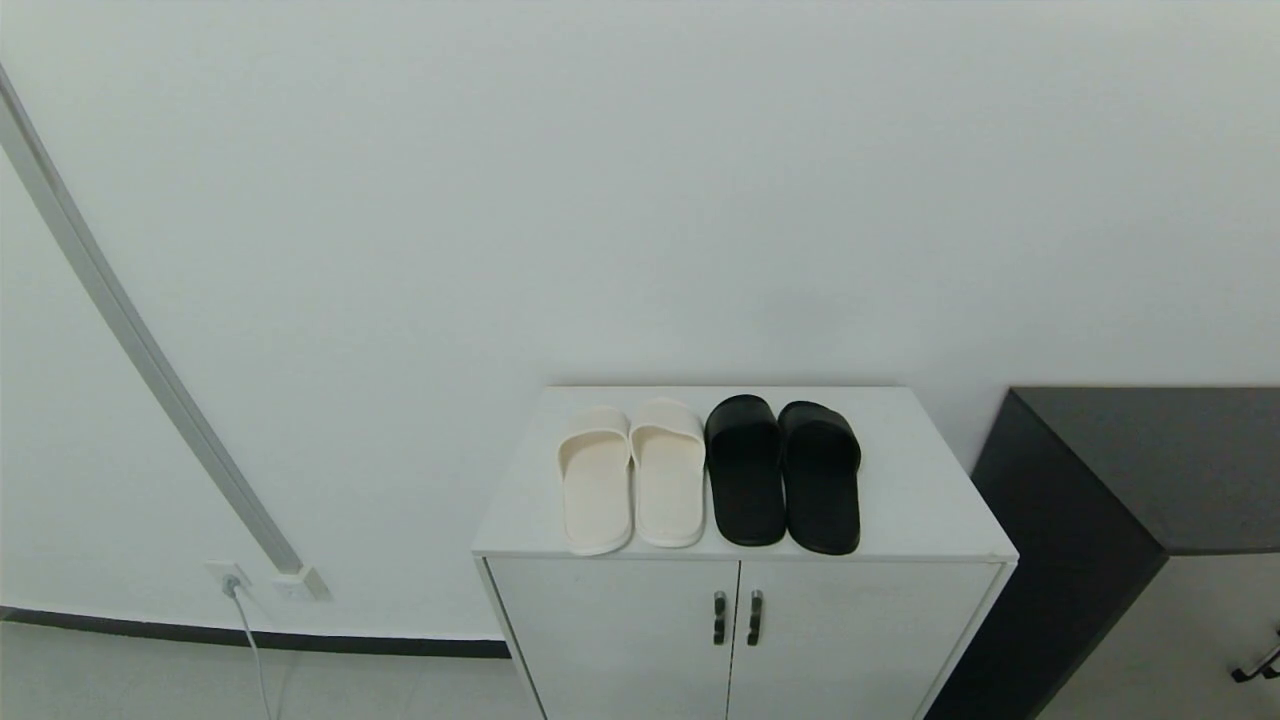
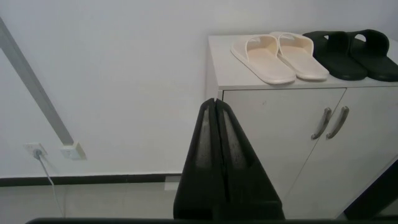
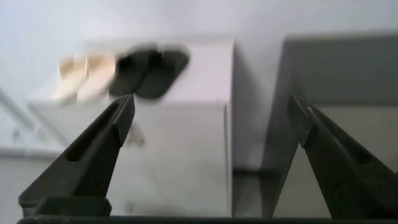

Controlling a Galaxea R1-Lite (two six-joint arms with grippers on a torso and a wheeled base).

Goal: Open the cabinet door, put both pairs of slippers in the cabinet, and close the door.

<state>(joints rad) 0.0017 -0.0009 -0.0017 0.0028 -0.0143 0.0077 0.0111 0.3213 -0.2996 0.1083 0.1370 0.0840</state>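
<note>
I've got my left gripper (image 2: pixel 216 101) low in front of the cabinet (image 2: pixel 273 137), fingers pressed flat together with nothing between them. Both doors are closed, and the two handles (image 2: pixel 329 122) sit close together at the seam. On top are the cream slippers (image 2: pixel 280 56), with the black slippers (image 2: pixel 351 53) just beside them. A wall socket (image 2: pixel 35 149) has a cable (image 2: pixel 50 180) plugged in.

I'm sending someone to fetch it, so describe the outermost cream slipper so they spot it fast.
Find the white cabinet against the wall, beside a dark unit. Four slippers lie in a row on its top. Yours is the cream slipper at the left end, with only its cream twin beside it.
</note>
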